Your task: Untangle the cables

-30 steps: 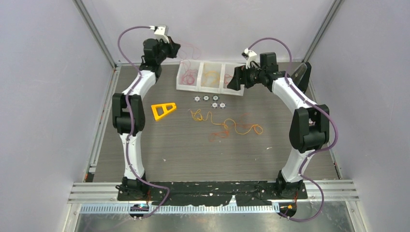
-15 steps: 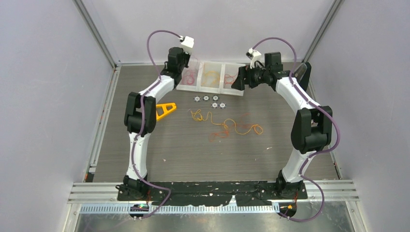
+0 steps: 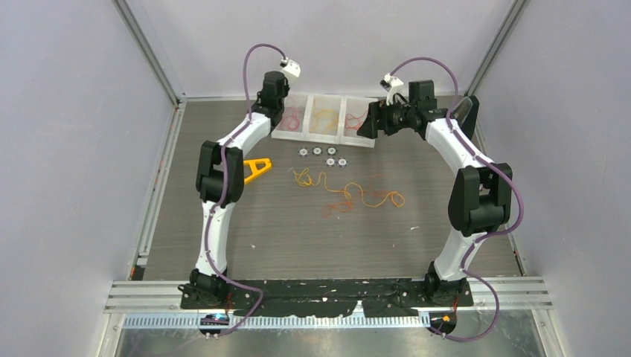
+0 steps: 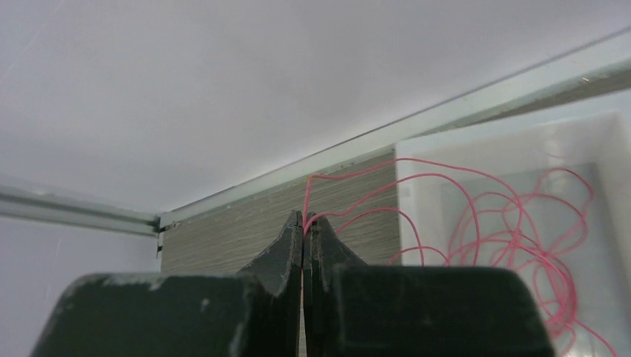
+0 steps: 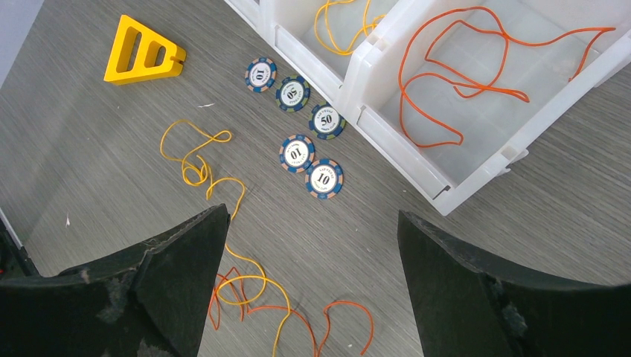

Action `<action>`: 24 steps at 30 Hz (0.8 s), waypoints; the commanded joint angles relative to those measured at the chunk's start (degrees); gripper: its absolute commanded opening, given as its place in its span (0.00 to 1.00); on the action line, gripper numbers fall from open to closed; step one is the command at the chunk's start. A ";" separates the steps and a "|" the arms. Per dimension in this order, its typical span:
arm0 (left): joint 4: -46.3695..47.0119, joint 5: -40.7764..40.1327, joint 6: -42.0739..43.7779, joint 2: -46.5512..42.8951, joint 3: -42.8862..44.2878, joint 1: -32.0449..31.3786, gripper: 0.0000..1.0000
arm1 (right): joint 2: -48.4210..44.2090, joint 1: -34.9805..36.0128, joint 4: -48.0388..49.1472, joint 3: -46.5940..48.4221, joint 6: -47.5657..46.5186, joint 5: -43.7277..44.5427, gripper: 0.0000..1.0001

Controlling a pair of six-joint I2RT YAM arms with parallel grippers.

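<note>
My left gripper (image 4: pixel 306 220) is shut on a thin red cable (image 4: pixel 350 175) that runs from its fingertips into a loose red heap (image 4: pixel 521 230) in the left compartment of the white bin (image 4: pixel 405 152). In the top view the left gripper (image 3: pixel 277 111) hangs at that compartment's left edge. My right gripper (image 5: pixel 310 217) is open and empty above the table, beside the bin's right compartment (image 3: pixel 364 125). An orange cable (image 5: pixel 461 82) lies in the right compartment and a yellow one (image 5: pixel 338 33) in the middle. A yellow cable (image 5: pixel 201 156) and an orange cable (image 5: pixel 335 316) lie tangled on the table (image 3: pixel 357 198).
Several blue poker chips (image 5: pixel 298 152) lie in front of the bin (image 3: pixel 321 155). A yellow triangular plastic frame (image 5: pixel 141 52) lies to the left by the left arm (image 3: pixel 257 167). The enclosure walls and the metal rail (image 4: pixel 484 97) stand close behind the bin.
My left arm has come down and turned at the bin's left compartment, carrying the red cable. My right gripper has shifted slightly to the right.
</note>
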 commanded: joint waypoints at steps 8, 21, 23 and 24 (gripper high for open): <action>-22.56 14.94 3.16 6.97 18.73 -2.46 0.00 | -1.85 0.03 0.95 1.38 -0.08 -0.86 0.90; -25.00 28.36 0.08 -6.88 13.36 0.15 0.79 | -2.60 0.04 -3.31 1.95 -4.55 -2.66 0.89; -26.90 33.47 -3.26 -10.45 13.30 1.20 0.84 | -2.86 0.07 -6.13 1.92 -7.36 -3.32 0.88; -28.32 36.44 -4.76 -12.24 13.22 1.85 0.87 | -2.90 0.09 -8.73 1.96 -9.90 -3.18 0.87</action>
